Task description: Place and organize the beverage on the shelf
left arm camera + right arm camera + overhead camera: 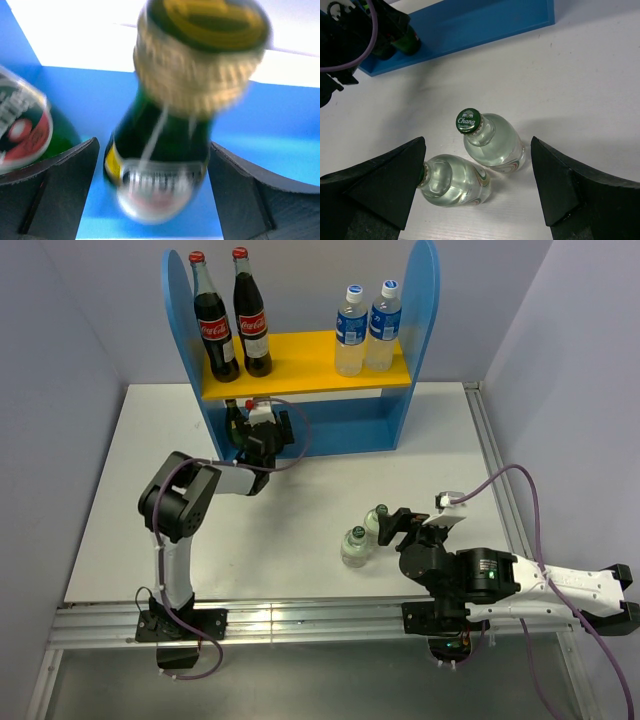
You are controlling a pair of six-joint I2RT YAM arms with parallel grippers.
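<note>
Non-task stuff only:

- two cola bottles up at far left, left one (213,325) and right one (251,320), both upright, side by side, nearly touching
- both tall, dark liquid, red caps, red labels with white Coca-Cola script
- white table (300,540), matte, plain top; same surface in right wrist view (570,75)
- aluminium rail (300,618) running along near edge of table
- second rail (484,425) down right edge
- pale lavender-grey walls on left (50,390) and right (580,370)
- dark grey strip (300,680) below near rail, can't tell what it is

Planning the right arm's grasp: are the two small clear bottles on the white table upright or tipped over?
Upright: both small clear bottles stand on their bases, caps pointing up.
</note>
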